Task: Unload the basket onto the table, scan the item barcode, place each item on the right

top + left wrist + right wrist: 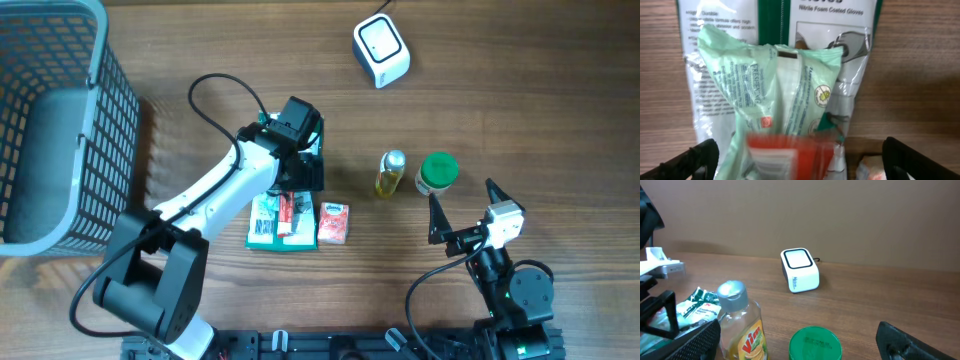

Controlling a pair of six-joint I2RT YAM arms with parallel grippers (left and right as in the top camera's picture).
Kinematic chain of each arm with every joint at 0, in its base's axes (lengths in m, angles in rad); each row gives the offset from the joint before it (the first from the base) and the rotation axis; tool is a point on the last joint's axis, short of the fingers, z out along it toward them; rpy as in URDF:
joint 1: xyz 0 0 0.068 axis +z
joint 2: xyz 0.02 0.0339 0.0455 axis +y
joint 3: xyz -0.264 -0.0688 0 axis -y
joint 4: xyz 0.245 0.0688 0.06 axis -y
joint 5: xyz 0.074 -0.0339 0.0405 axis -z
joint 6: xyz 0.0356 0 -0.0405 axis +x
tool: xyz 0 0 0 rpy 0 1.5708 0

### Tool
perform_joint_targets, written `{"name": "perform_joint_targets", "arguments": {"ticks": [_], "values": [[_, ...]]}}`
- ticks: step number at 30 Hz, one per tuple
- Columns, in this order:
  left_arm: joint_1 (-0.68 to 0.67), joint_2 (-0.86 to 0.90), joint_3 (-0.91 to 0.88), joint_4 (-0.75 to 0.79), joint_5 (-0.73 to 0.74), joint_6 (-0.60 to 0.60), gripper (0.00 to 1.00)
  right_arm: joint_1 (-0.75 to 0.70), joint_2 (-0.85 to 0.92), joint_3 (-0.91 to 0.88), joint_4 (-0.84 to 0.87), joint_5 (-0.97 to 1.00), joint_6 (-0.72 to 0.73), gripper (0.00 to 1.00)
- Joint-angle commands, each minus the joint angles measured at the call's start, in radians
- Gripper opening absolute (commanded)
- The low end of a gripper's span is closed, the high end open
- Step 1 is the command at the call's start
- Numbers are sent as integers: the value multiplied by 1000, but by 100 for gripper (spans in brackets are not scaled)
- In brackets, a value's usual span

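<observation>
left wrist: left tool wide open, empty; red packet blurred; right tool open, empty.

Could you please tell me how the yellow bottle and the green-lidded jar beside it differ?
The yellow bottle has a small silver cap; the green-lidded jar has a broad green lid. The bottle is slim and rises higher, showing yellow liquid behind a red-lettered label; the jar sits lower and wider. Both stand upright, side by side on the table, ungripped.
</observation>
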Motion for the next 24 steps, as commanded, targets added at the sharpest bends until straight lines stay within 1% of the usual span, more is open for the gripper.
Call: {"name": "perform_joint_targets", "arguments": {"ticks": [1, 6, 10, 14, 18, 24], "values": [[18, -71, 40, -32, -20, 28, 100, -5, 0, -1, 3, 13, 6, 100], [19, -146, 76, -84, -20, 32, 100, -5, 0, -1, 3, 13, 6, 100], [45, -224, 95, -118, -25, 80, 100, -5, 0, -1, 3, 13, 6, 100], [131, -277, 95, -117, -88, 80, 100, -5, 0, -1, 3, 13, 6, 100], [239, -281, 94, -119, -87, 80, 100, -5, 0, -1, 3, 13, 6, 100], [307, -280, 94, -117, -87, 80, 100, -5, 0, -1, 3, 13, 6, 99]]}}
